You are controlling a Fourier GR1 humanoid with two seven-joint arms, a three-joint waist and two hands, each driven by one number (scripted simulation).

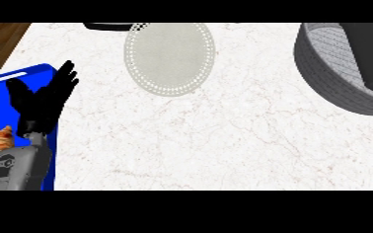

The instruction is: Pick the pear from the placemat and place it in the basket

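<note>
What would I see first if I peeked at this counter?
Probably the bright blue tray at the left edge, with the robot's black left hand resting in front of it, fingers up. Next comes the pale grey round placemat with its dotted rim at the top middle of the white marble counter, and the big grey woven basket at the right edge. No pear shows on the placemat.

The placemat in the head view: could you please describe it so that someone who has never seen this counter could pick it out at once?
Start from the white marbled counter and look to its far edge, left of the big grey basket at the right. The placemat lies flat there, a pale grey oval. Its rim of small white dots sets it apart from the deep ribbed basket and the blue tray at the left.
</note>
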